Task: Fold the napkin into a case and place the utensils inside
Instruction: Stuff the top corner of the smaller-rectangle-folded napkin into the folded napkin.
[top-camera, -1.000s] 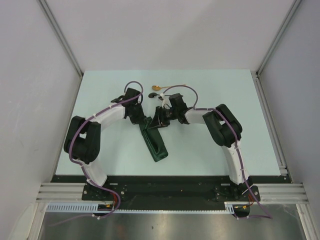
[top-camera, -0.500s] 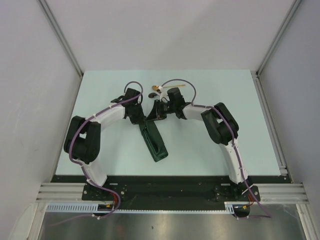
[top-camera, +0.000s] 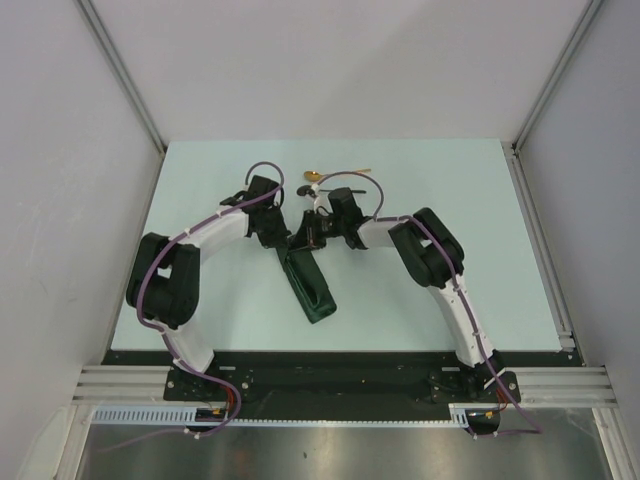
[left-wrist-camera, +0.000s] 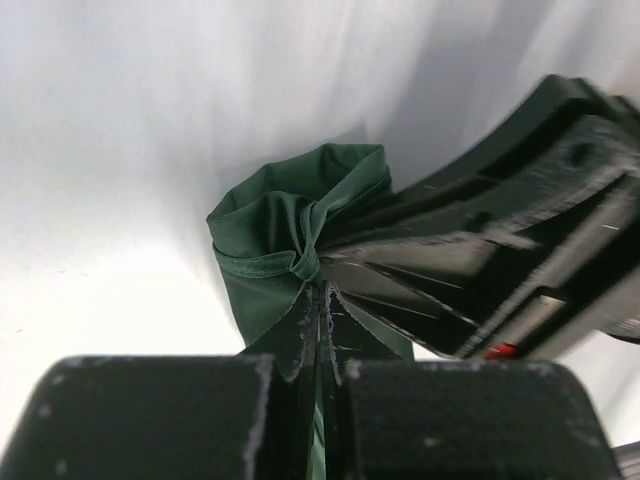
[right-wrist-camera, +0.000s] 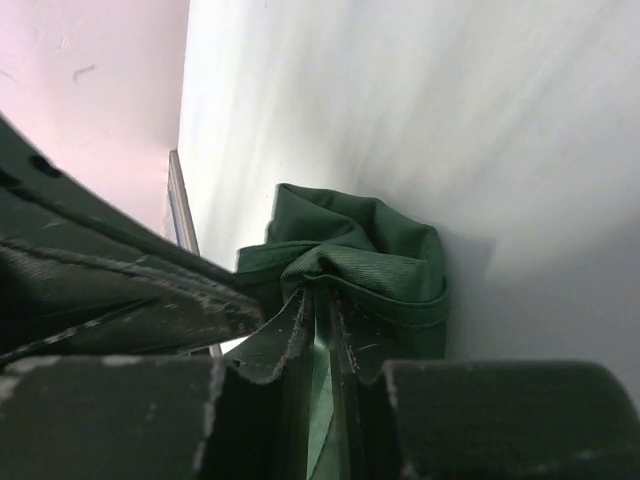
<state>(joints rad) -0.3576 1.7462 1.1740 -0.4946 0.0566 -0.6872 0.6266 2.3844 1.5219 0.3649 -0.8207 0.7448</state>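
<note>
The left arm (top-camera: 165, 285) goes up from its base at the near edge, bends at the elbow on the left side and reaches forward and to the right. The right arm (top-camera: 430, 255) bends in a mirrored way and reaches to the left, so both wrists are close together near the middle. The left gripper (top-camera: 289, 241) and the right gripper (top-camera: 309, 234) stand almost tip to tip, and each has its two fingers (left-wrist-camera: 297, 342) pressed nearly together on a thin fold of the dark green case (left-wrist-camera: 290, 230).
</note>
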